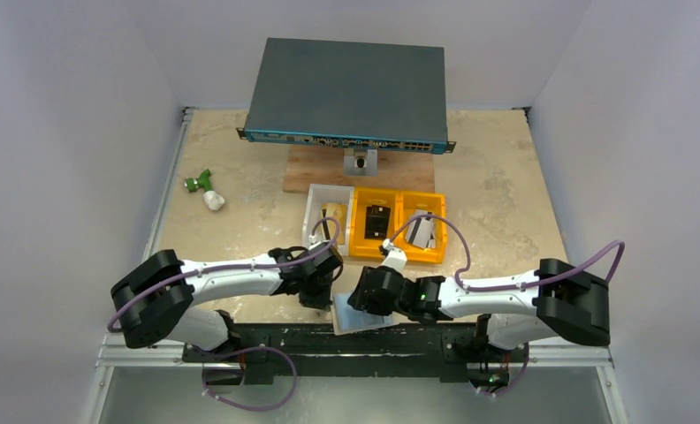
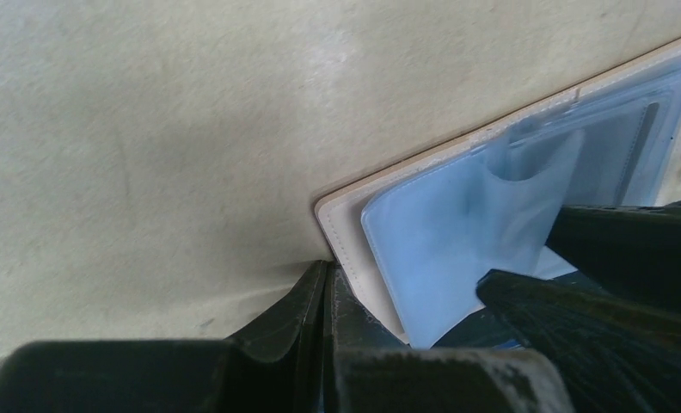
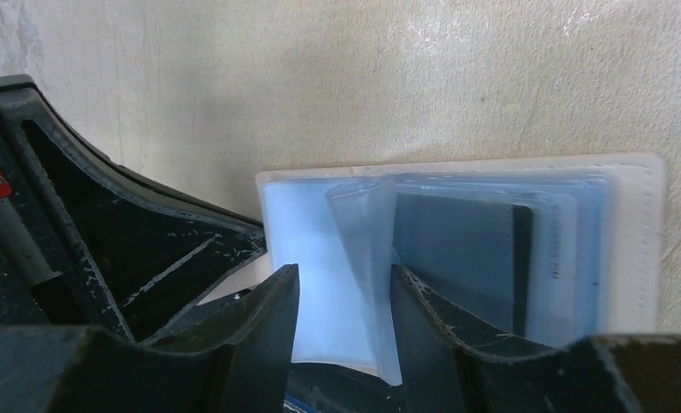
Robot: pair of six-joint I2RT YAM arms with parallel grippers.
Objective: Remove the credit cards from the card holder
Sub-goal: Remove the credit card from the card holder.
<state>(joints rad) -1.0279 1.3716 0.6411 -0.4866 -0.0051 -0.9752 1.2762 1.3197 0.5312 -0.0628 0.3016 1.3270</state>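
- The left gripper (image 2: 327,268) has its fingers pressed flat together, with nothing visible between them. Their tips sit at the pale border of the card holder (image 2: 457,224), close to one rounded corner.
- The right gripper (image 3: 344,274) has its fingers spread. A loose clear sleeve (image 3: 363,258) of the holder stands up in the gap, closer to one finger than the other, and neither finger clamps it.
- In the right wrist view the card holder (image 3: 638,241) lies directly ahead of that gripper and partly under it. It is opened flat with the pale blue sleeves facing up.
- A dark card (image 3: 462,249) sits inside the sleeves just past the fingertips.
- From above, the card holder (image 1: 364,318) lies on the table (image 1: 505,203) at its near edge. It is between the two grippers, with the left gripper (image 1: 315,287) at its left end and the right gripper (image 1: 370,291) over its middle.
- Its long side runs roughly along the near edge of the table, skewed a little so that the right corner sits farther from the arms' bases. In the right wrist view that long side runs crosswise to the fingers.
- Well beyond the holder stand a white bin (image 1: 315,208) and two orange bins (image 1: 357,252).
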